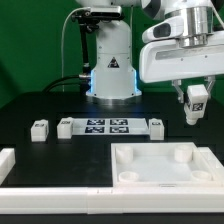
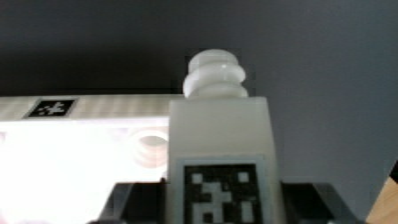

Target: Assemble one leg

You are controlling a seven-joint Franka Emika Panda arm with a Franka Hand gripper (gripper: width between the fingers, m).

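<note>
My gripper (image 1: 196,103) hangs at the exterior view's right, above the table and behind the large white tray-like piece (image 1: 165,165). It is shut on a leg (image 1: 197,104), a small white post with a black-and-white tag. In the wrist view the leg (image 2: 221,140) stands between the dark fingers (image 2: 139,200), its knobbed end pointing away and its tag facing the camera. The tray-like piece (image 2: 80,150) lies beneath it. Three more legs rest on the table: one (image 1: 41,128) at the exterior view's left, one (image 1: 65,127) beside it, one (image 1: 156,124) right of the marker board.
The marker board (image 1: 110,126) lies flat in the middle, in front of the arm's base (image 1: 112,75). A white U-shaped barrier (image 1: 20,175) runs along the near edge and the exterior view's left and right. Black tabletop surrounds the parts.
</note>
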